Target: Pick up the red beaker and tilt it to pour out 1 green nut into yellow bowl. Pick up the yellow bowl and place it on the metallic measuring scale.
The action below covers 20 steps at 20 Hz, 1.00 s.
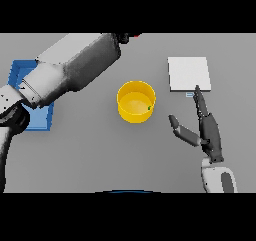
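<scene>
A yellow bowl (135,101) stands at the table's middle, with one small green nut (149,107) inside by its right wall. The metallic measuring scale (188,73) lies flat at the back right. My right hand (208,127) rests to the right of the bowl with fingers straight and thumb spread, open, its fingertips close to the scale's front edge. My left arm (70,70) reaches up across the back left; its hand is out of sight past the scene's top edge, where only a speck of red (136,35) shows. The red beaker itself is hidden.
A blue tray (31,117) lies at the left, partly covered by my left arm.
</scene>
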### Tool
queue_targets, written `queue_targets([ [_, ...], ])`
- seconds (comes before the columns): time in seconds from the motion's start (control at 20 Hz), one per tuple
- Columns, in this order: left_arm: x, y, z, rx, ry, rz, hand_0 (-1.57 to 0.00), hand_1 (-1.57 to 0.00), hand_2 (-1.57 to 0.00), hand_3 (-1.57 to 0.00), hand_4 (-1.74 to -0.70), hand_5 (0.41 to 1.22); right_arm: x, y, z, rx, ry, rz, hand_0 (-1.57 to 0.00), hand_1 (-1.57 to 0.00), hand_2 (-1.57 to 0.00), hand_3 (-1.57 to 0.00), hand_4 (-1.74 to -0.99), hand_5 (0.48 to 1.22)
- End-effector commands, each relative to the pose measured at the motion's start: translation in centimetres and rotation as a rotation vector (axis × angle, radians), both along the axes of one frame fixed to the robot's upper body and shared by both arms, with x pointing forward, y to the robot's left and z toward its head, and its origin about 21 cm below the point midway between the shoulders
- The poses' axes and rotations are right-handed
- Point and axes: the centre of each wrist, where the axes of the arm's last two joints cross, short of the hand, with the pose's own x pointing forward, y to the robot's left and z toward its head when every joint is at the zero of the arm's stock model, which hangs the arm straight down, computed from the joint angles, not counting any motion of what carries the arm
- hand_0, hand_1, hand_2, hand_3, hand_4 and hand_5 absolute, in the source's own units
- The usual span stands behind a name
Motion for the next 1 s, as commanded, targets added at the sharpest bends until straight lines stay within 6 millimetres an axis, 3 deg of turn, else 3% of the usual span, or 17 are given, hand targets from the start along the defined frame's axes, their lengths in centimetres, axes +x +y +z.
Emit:
queue_targets([
  [0.0, 0.6, 1.0, 1.5, -0.038, -0.017, 0.01, -1.57, -1.57, -1.57, -1.57, -1.72, 1.221, -0.1, 0.1, 0.1, 0.004, -0.007, 0.009, 0.0, 0.0, 0.0, 0.0, -1.131, 0.553],
  [0.2, 2.7, 5.1, 7.8, -0.379, -0.041, 0.223, -1.57, -1.57, -1.57, -1.57, -1.73, 1.221, 0.3, 0.2, 0.3, 0.021, -0.015, 0.033, 0.0, 0.0, 0.0, 0.0, -1.104, 0.563],
  [0.35, 4.1, 12.2, 11.2, -0.828, 0.065, 0.458, -1.57, -1.57, -1.57, -1.51, -1.73, 1.221, 0.4, 0.3, 0.2, 0.015, -0.016, 0.051, 0.0, 0.0, 0.0, 0.0, -1.105, 0.578],
  [0.4, 4.6, 14.5, 11.1, -0.967, 0.113, 0.521, -1.57, -1.57, -1.57, -1.51, -1.74, 1.221, 0.8, 0.5, 0.3, 0.018, -0.002, 0.047, 0.0, 0.0, 0.0, 0.0, -1.114, 0.578],
  [0.5, 4.9, 19.4, 10.6, -1.203, 0.176, 0.594, -1.57, -1.57, -1.57, -1.53, -1.74, 1.221, 0.8, 0.4, 0.4, 0.007, -0.019, 0.053, 0.0, 0.0, 0.0, 0.0, -1.121, 0.588],
  [0.65, 5.1, 25.1, 7.4, -1.493, 0.199, 0.707, -1.57, -1.57, -1.57, -1.55, -1.74, 1.221, 0.8, 0.3, 0.3, -0.021, -0.001, 0.056, 0.0, 0.0, 0.0, 0.0, -1.127, 0.606],
  [0.8, 4.8, 29.0, 2.4, -1.638, 0.111, 0.886, -1.57, -1.57, -1.57, -1.56, -1.74, 1.221, 0.5, 0.4, 0.1, -0.032, -0.014, 0.079, 0.0, 0.0, 0.0, 0.0, -1.138, 0.626],
  [0.95, 4.1, 31.5, -1.6, -1.849, 0.084, 0.988, -1.57, -1.57, -1.57, -1.57, -1.74, 1.221, 0.6, 0.0, 0.2, -0.032, 0.002, 0.078, 0.0, 0.0, 0.0, 0.0, -1.133, 0.64],
])
